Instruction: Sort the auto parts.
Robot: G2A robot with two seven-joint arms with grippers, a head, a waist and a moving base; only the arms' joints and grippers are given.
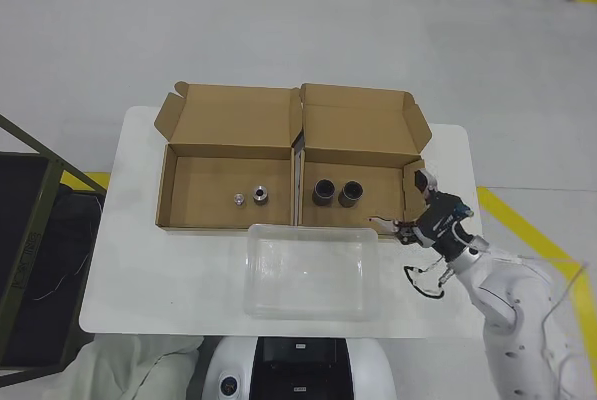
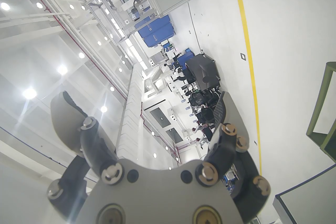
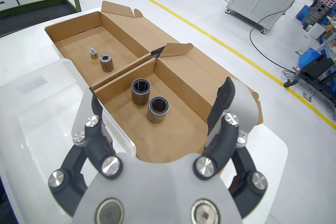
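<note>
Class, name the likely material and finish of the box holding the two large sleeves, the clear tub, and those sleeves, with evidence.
Box: cardboard, matt brown; creased fold-out flaps.
Tub: probably plastic, glossy; the table shows through it.
Sleeves: likely steel, dull dark brown, perhaps tarnished; black rings line their bores.

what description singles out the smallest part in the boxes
On the white table, take the open brown cardboard box holding two small parts. Beside the short brown metal sleeve stands a small yellowish cylinder, the only part with a silver knob on top.
</note>
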